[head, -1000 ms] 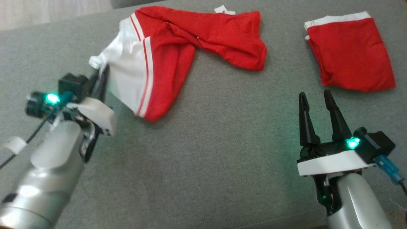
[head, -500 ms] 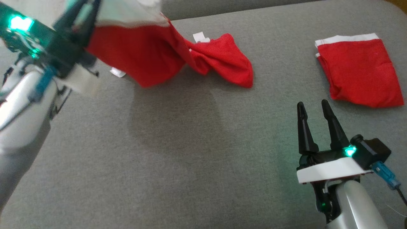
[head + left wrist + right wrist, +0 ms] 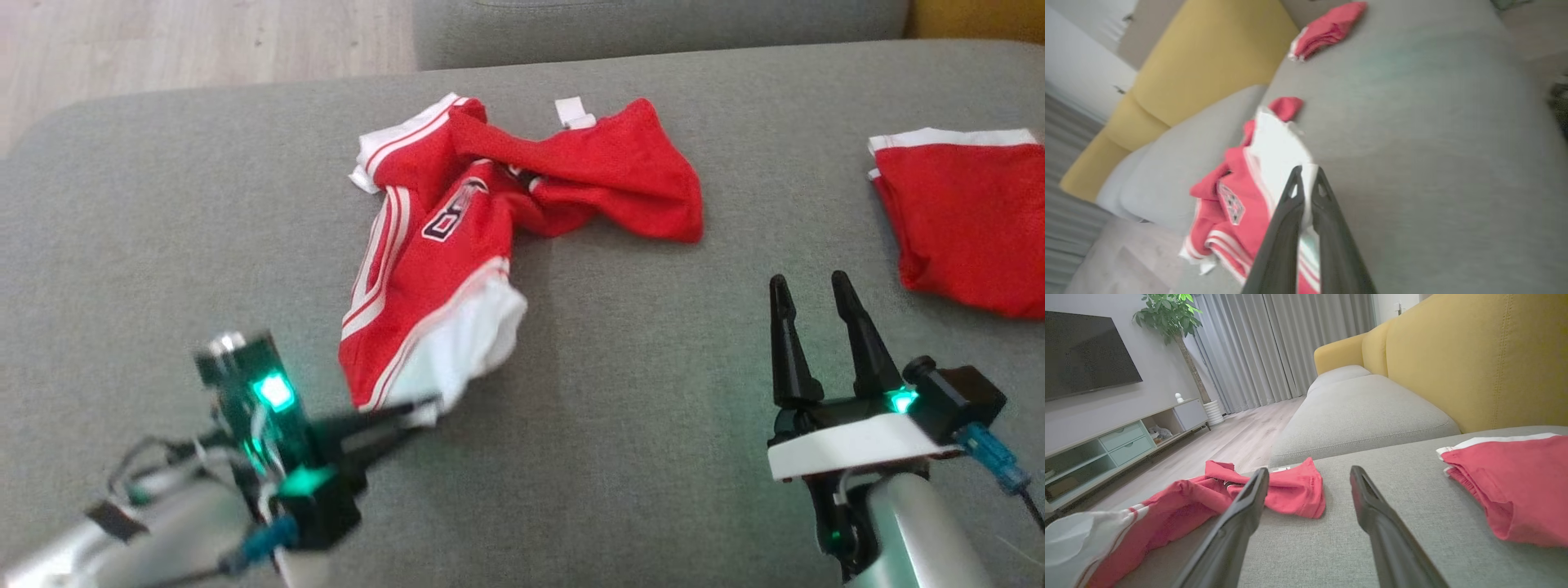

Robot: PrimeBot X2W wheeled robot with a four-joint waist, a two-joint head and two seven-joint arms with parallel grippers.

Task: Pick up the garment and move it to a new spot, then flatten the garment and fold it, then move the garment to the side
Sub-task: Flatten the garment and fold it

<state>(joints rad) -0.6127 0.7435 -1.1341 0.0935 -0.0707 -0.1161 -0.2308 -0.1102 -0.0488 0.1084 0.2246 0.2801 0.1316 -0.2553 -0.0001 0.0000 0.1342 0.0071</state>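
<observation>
The garment (image 3: 457, 245) is a red jersey with white trim and a printed number, lying crumpled in the middle of the grey sofa cushion (image 3: 637, 457). My left gripper (image 3: 424, 406) reaches in from the lower left and is shut on the garment's white near edge. The left wrist view shows the closed fingertips of the left gripper (image 3: 1306, 171) pinching white cloth of the garment (image 3: 1229, 204). My right gripper (image 3: 808, 279) stands open at the lower right, apart from the cloth. Its view has the right gripper (image 3: 1308, 473) with spread fingers and the garment (image 3: 1188, 498) ahead on the left.
A folded red piece with a white band (image 3: 963, 220) lies at the right edge of the cushion, also the folded piece (image 3: 1515, 482) in the right wrist view. A second grey cushion (image 3: 653, 33), a yellow backrest (image 3: 1474, 355) and wooden floor (image 3: 204, 41) lie beyond.
My left gripper lifted the garment high at the left, then brought it down nearer me. The cloth now lies turned over with the number showing. The head camera shifted; the right gripper stayed put.
</observation>
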